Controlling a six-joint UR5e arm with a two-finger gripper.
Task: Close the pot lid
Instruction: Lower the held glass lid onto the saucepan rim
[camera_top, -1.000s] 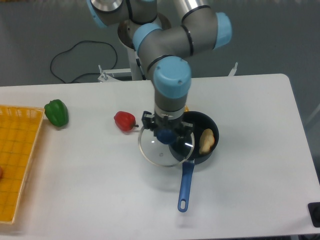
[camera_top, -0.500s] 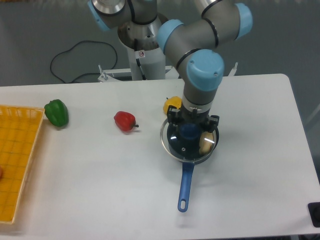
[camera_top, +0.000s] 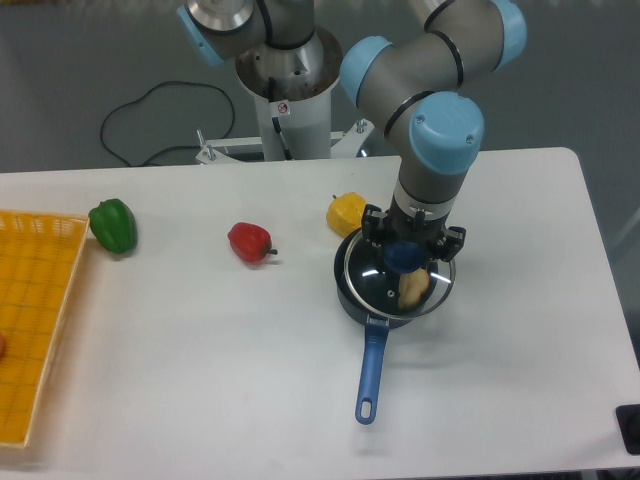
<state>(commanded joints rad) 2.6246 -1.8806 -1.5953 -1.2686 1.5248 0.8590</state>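
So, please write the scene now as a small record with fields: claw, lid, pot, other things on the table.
claw: closed on the blue knob of the lid
lid: held over the pot, shifted a little to the right of its rim; cannot tell if it rests on it
pot: on the table, handle pointing to the near edge, a pale food piece inside
other things: yellow pepper just behind the pot; red pepper; green pepper; yellow basket at the left edge
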